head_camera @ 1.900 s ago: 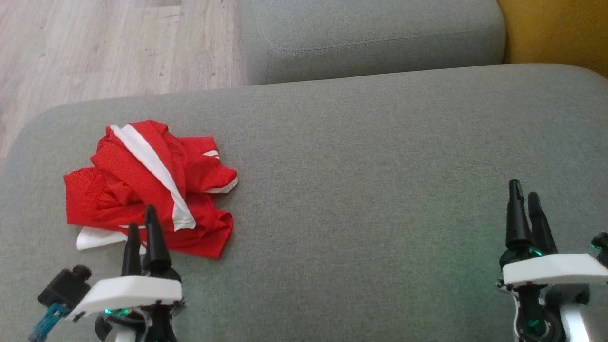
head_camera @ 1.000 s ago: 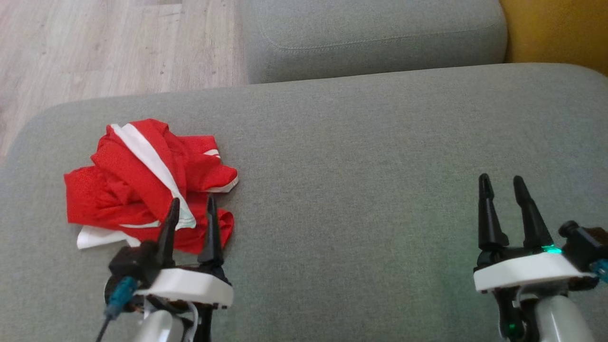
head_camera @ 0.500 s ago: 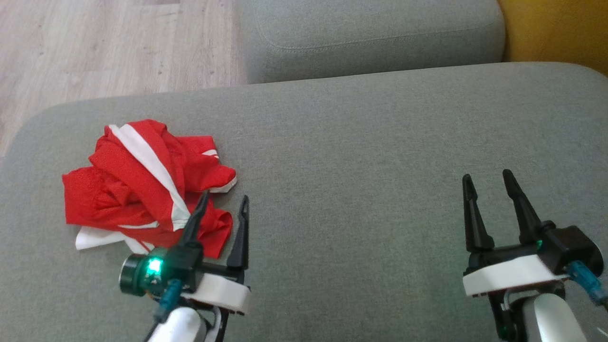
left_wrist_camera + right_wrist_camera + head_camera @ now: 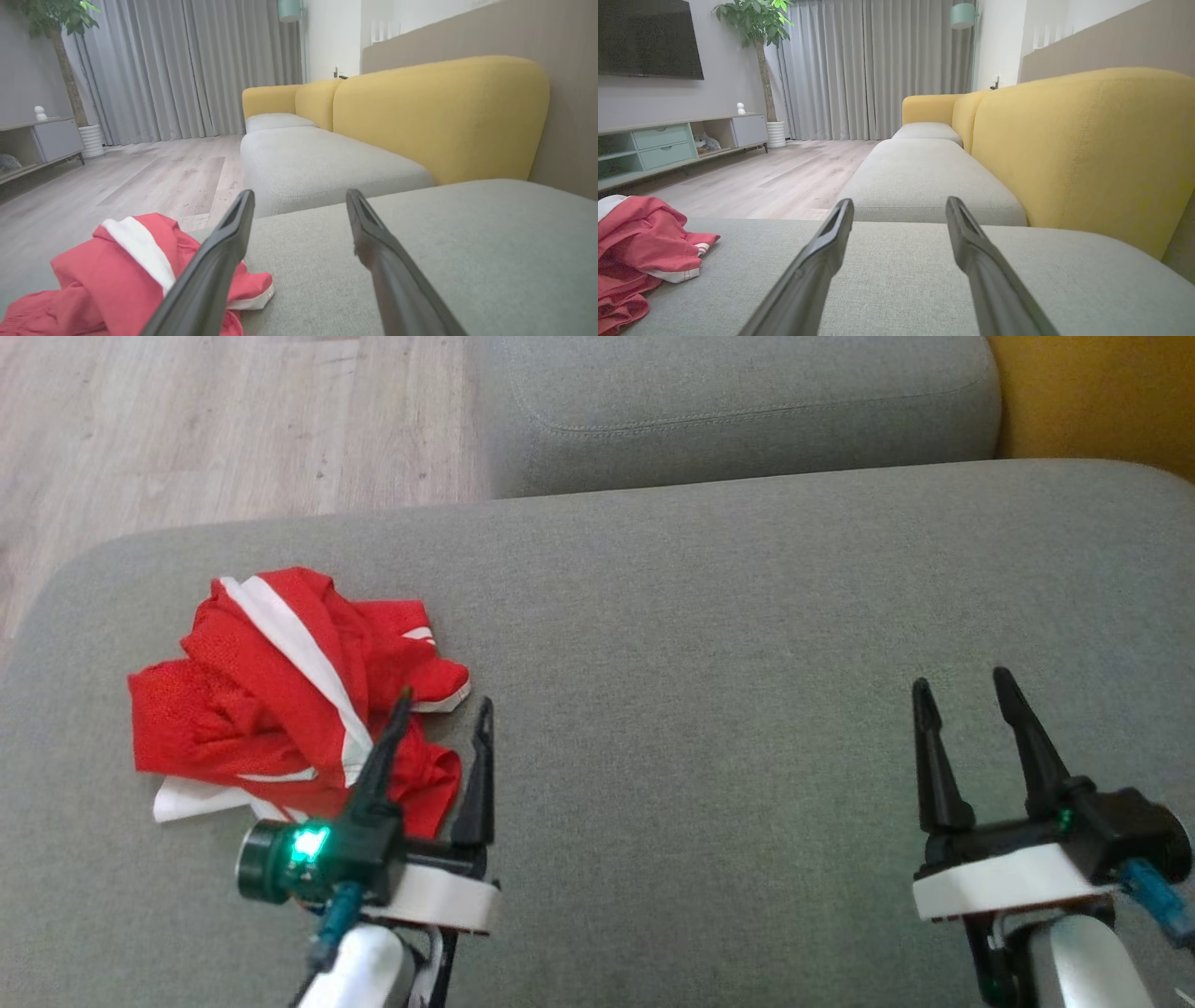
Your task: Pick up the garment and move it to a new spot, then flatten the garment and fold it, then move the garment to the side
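Partly hidden behind the left claw — spread apart — lies the crumpled garment; right claw likewise apart

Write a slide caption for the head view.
Crumpled red-and-white garment on a grey sofa cushion; open left hand at its near edge, open right hand apart over bare fabric.
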Available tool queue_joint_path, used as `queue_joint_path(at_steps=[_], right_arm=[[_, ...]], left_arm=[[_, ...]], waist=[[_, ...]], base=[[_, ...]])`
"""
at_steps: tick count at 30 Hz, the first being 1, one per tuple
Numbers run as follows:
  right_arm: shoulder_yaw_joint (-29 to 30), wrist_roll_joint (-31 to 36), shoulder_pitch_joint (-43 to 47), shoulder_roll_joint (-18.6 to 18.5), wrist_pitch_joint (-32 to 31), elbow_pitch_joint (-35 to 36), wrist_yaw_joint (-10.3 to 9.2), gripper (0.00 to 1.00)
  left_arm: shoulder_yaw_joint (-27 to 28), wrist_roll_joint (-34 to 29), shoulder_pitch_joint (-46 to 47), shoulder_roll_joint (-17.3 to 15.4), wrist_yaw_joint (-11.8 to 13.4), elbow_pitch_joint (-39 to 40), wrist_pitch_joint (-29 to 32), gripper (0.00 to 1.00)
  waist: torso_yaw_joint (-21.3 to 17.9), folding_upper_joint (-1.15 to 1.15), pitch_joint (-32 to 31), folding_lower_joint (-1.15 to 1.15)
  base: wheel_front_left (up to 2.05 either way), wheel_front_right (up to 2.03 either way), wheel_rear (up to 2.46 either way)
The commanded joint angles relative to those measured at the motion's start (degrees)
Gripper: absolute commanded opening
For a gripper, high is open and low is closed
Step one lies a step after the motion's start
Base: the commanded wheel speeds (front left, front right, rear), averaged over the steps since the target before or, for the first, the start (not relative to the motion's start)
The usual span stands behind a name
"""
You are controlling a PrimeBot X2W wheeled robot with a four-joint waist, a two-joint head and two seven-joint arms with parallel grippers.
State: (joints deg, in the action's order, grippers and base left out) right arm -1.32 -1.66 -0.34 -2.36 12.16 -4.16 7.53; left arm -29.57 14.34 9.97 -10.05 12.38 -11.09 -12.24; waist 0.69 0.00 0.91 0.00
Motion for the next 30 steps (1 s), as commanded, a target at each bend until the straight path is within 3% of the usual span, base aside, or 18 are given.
queue_joint_path(at_steps=[1,5,8,16,30], right_arm=[[-0.66,-1.89,-0.83,-0.48,1.01,0.96,-0.04,1.00],[-0.76,-3.87,-0.61,-0.49,1.52,-0.01,-0.04,1.00],[-1.82,-4.47,-0.12,-0.51,2.19,-2.17,-0.04,1.00],[-2.89,-8.77,-0.14,-0.52,2.84,-5.50,-0.04,1.00],[-2.51,-9.42,-0.22,-0.52,2.84,-5.78,-0.04,1.00]], left_arm=[[3.15,0.61,1.42,0.40,-0.09,2.87,-0.93,1.00],[5.76,2.49,-0.08,1.99,-1.33,3.91,-1.43,1.00],[8.22,2.72,-1.98,3.56,-3.61,3.46,-2.11,1.00],[10.47,4.07,-3.68,5.90,-7.53,-3.14,-2.75,1.00],[13.37,1.59,-2.95,6.97,-8.99,-3.80,-2.75,1.00]], waist=[[0.09,0.00,0.03,0.00],[0.17,0.00,0.06,0.00],[0.21,0.00,-0.02,0.00],[0.04,0.00,-0.48,0.00],[1.63,0.00,-0.70,0.00]], base=[[0.00,0.00,0.00],[0.00,0.00,0.00],[0.00,0.00,0.00],[0.00,0.00,0.00],[0.00,0.00,0.00]])
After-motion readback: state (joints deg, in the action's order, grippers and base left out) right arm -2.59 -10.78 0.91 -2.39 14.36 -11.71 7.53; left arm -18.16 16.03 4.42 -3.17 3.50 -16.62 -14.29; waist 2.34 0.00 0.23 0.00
